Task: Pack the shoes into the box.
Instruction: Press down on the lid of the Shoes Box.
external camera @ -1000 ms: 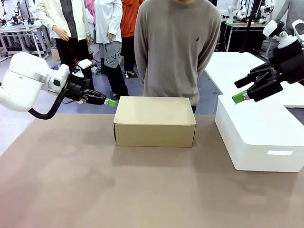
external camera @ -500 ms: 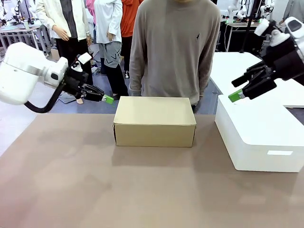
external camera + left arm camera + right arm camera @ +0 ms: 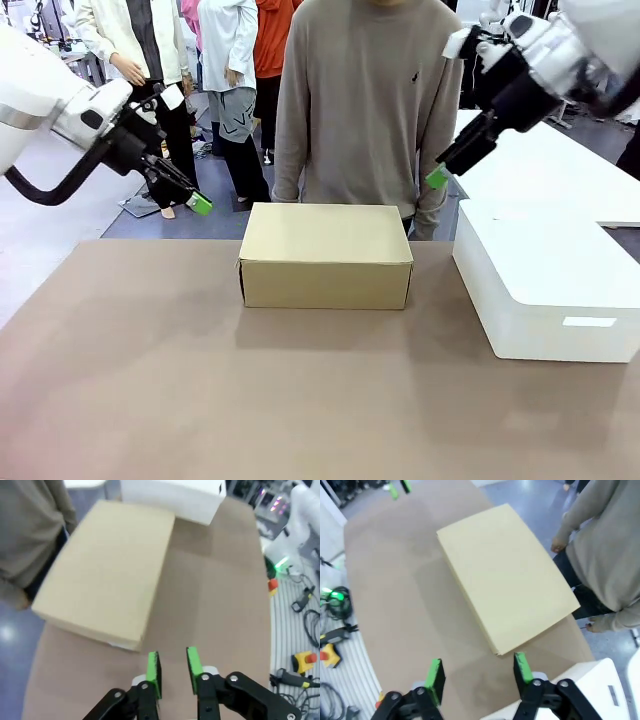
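On the brown table (image 3: pixel 150 400) we see the box (image 3: pixel 326 254), lid shut and flat, sitting mid-table toward the far edge, right in front of the person (image 3: pixel 368 105) in the grey sweater. Up at our left, the left gripper (image 3: pixel 198 205) hangs in the air above the table's far left corner, well apart from the box; from its own wrist we look down on the box (image 3: pixel 107 570) and catch the green pads (image 3: pixel 154 668) with a narrow gap between them, nothing held. Over on the right, the right gripper (image 3: pixel 437 178) is raised high beside the person's arm, above the gap between the box and the white box (image 3: pixel 545 275). Its wrist view shows the pads (image 3: pixel 435 676) spread wide, nothing between them, with the box (image 3: pixel 507 582) below and the person's hand (image 3: pixel 559 545) near its far corner. We cannot see the shoes with that lid shut.
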`<state>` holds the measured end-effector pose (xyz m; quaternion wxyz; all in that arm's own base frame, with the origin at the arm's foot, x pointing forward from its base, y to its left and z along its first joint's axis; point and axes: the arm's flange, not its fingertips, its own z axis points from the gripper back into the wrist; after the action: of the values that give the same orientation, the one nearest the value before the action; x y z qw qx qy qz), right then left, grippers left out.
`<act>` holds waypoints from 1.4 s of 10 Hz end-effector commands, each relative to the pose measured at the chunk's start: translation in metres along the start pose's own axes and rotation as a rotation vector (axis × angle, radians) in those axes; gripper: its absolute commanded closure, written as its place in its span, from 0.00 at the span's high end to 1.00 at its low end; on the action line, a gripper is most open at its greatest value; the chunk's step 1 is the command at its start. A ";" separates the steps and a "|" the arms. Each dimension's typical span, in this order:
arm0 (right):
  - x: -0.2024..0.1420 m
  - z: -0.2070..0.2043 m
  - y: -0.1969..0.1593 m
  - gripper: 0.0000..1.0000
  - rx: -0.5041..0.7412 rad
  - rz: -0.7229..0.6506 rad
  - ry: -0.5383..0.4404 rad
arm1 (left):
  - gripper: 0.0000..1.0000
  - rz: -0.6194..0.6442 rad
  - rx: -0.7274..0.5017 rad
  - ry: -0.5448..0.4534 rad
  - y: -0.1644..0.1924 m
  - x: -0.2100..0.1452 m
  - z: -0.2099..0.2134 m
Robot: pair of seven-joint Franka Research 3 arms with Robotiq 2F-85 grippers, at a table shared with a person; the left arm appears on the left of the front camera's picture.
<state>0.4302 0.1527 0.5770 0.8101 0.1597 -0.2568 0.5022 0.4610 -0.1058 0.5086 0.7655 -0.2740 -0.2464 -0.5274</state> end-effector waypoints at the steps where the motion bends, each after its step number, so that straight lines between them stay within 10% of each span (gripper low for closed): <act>1: 0.023 -0.010 -0.017 0.20 -0.017 -0.019 0.065 | 1.00 0.079 0.029 0.065 -0.024 -0.003 0.003; 2: 0.036 -0.023 -0.024 0.00 -0.018 -0.020 0.081 | 1.00 0.112 0.035 0.093 -0.036 -0.003 0.008; 8: 0.076 -0.087 -0.050 0.00 -0.135 -0.062 0.136 | 1.00 0.315 0.177 0.196 -0.059 -0.009 0.009; 14: 0.067 -0.086 -0.047 0.00 -0.088 -0.026 0.118 | 1.00 0.265 0.120 0.173 -0.056 -0.008 0.012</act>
<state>0.5203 0.2283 0.5433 0.8379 0.0941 -0.2281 0.4869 0.4061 -0.1126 0.5198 0.8622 -0.2133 -0.1767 -0.4241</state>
